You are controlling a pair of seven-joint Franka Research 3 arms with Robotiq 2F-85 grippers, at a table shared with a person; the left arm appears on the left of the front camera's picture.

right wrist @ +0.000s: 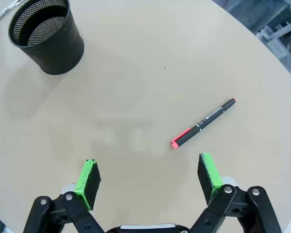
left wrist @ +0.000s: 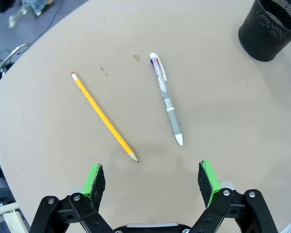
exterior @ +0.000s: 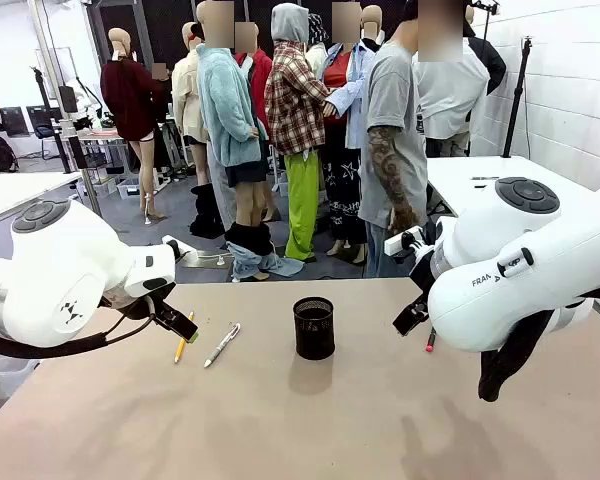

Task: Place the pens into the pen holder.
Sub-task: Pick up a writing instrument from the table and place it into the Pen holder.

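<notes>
Three slim pens are lying flat on the beige surface [exterior: 280, 420], none of them inside the black wire-mesh cup [right wrist: 48, 41], which is standing upright with its mouth open.

In the left wrist view, the yellow-orange wooden pencil [left wrist: 104, 117] is running its long axis from 11 o'clock to 5 o'clock, with the pink eraser at the far end and the sharpened tip pointing back toward the camera. Just beside it, without touching, the white-silver pen [left wrist: 167, 99] with a grey grip is lying almost 12 to 6, clip end far and white tip near. The cup is sitting at 2 o'clock, well apart from both.

In the right wrist view, the dark pen [right wrist: 203, 122] is stretching from 8 o'clock to 2 o'clock, its red-pink end pointing toward 8. White print is running along its barrel, too small to read. The cup is standing at 10 o'clock, well apart.

The letters "FRA" are showing on the right arm [exterior: 540, 270] in the front view.

The left pincer [left wrist: 151, 177] is hovering with its green pads spread wide, gripping and touching nothing. The right pincer [right wrist: 148, 177] is doing likewise, spread wide and empty, near the dark pen.
</notes>
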